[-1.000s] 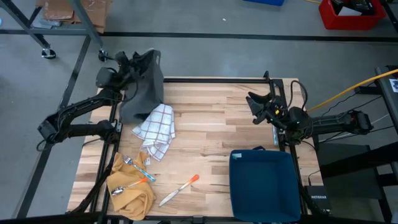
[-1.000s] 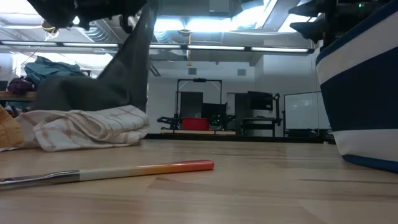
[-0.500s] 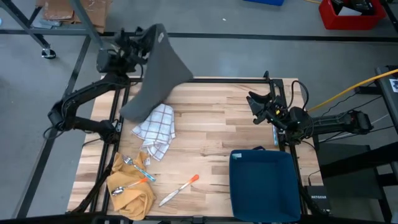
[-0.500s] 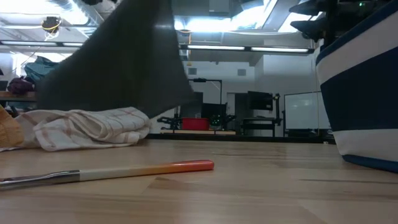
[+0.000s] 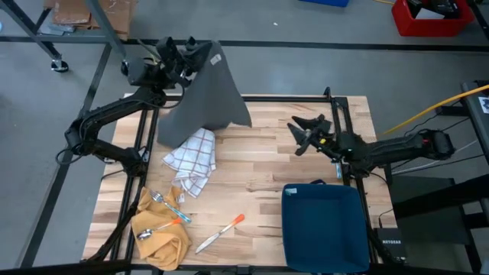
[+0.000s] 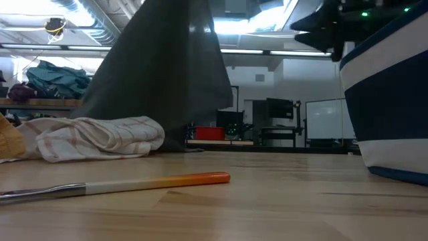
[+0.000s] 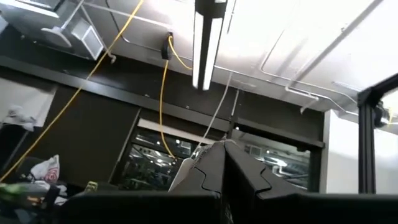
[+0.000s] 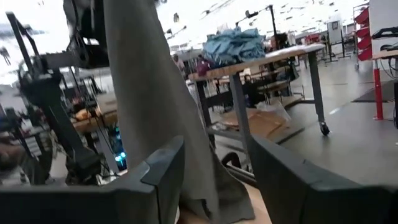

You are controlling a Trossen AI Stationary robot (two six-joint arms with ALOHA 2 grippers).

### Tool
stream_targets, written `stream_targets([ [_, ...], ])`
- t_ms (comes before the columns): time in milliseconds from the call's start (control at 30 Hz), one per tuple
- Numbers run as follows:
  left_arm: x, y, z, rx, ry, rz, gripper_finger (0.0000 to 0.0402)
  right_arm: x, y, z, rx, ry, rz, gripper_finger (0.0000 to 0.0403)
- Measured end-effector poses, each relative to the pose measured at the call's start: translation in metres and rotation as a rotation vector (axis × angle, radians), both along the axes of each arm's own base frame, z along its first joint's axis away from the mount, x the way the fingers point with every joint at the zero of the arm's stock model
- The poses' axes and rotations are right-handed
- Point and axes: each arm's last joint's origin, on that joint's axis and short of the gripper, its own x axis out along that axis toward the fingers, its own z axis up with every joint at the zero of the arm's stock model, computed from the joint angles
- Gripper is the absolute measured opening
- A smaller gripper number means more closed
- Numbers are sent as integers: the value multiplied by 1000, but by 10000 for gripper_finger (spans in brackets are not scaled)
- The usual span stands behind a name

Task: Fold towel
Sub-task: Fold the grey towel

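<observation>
**Aloft: grey towel lifted to hang free**

The grey towel [image 5: 205, 95] hangs over the worktop's [image 5: 267, 160] far left corner, pinched at one corner by the closed left hand [image 5: 186, 57], likely so it drapes flat. The right hand [image 5: 299, 134], open and empty, reaches from the right edge, probably for a hanging corner.

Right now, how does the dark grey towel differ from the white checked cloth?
The dark grey towel is plain and hangs lifted from the shut left gripper; the white checked cloth has a grid pattern and lies crumpled on the wooden table, with no gripper on it. Both sit at the table's left.
</observation>
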Motion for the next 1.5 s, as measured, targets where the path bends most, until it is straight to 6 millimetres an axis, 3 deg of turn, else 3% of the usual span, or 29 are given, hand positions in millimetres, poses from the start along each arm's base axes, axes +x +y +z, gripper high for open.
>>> stream_targets([
  [400,5,-8,0,21,3,-17,0,99,-2,15,25,324,8,184],
  [667,5,-9,0,43,19,-44,0,141,-3,13,81,547,-1,184],
  [933,5,-10,0,75,40,-87,0,150,-6,-1,72,621,-100,184],
  [1100,5,-11,-1,66,46,-126,0,148,-19,-4,155,616,-111,184],
  [1300,5,-11,-1,58,46,-134,0,144,-41,-11,334,619,6,184],
  [1500,5,-11,-1,73,46,-120,0,146,-40,-11,376,610,139,184],
])
